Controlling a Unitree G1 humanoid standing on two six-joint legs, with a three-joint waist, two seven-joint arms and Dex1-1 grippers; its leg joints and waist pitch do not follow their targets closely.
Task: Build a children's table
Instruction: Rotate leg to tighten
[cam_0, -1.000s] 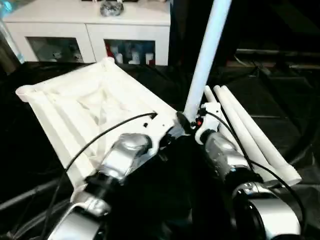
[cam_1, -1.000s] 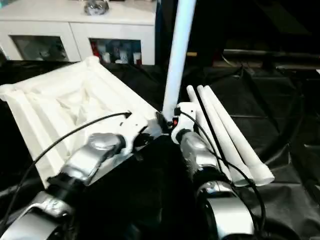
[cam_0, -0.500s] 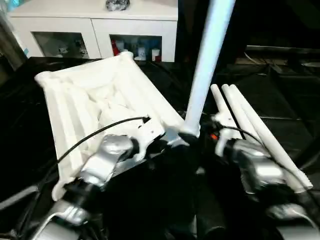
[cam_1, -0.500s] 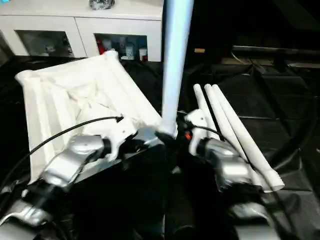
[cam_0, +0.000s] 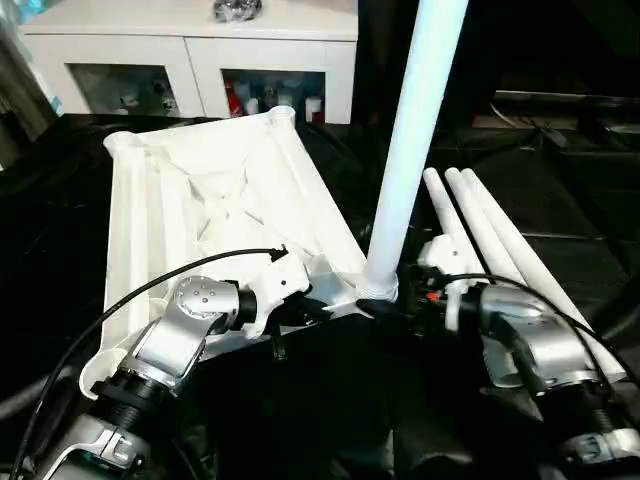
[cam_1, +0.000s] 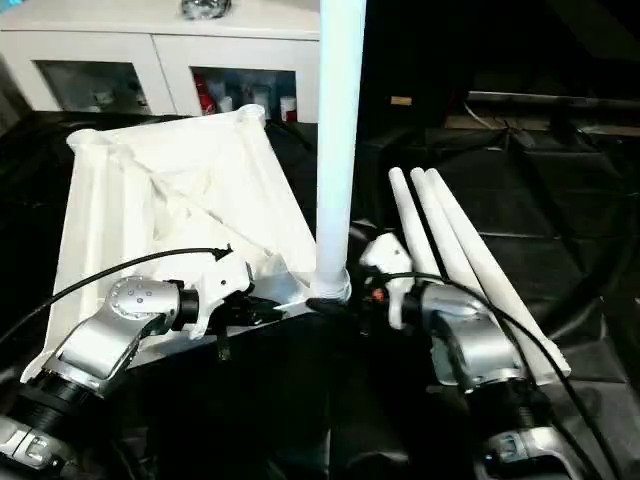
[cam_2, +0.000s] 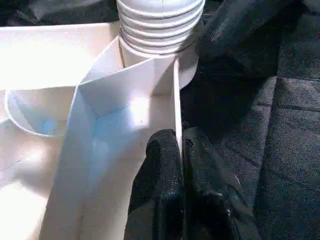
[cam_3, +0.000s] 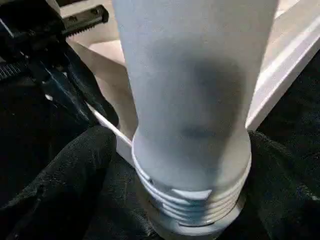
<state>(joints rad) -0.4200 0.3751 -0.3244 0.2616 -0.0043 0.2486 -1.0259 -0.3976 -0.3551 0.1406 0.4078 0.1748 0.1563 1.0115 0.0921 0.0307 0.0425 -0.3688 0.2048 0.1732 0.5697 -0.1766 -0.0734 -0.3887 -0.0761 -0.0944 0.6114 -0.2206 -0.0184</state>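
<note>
- White plastic table top (cam_0: 200, 210) lies upside down on the black-draped work surface (cam_0: 560, 200), ribbed underside up, ahead of the robot and to its left.
- One tube leg (cam_0: 410, 150) stands upright in the near corner socket (cam_0: 375, 290); its threaded end shows just above the socket in the right wrist view, so it looks not fully screwed home.
- Three spare legs (cam_0: 490, 250) lie side by side on the cloth, just right of the standing leg.
- Left gripper (cam_2: 179, 165) is pinched tight on the thin outer rim of the top, close to the socket.
- Right gripper (cam_3: 192, 165) stands wide, a black finger either side of the leg's base; whether the pads press on the tube I cannot tell.
- Handling, as a guess: the top is light and stiff, but the ribs are thin and could flex; the socket would be a safer hold.
- The smooth, glossy tube may slip when twisted, so grip low, near the thread.
</note>
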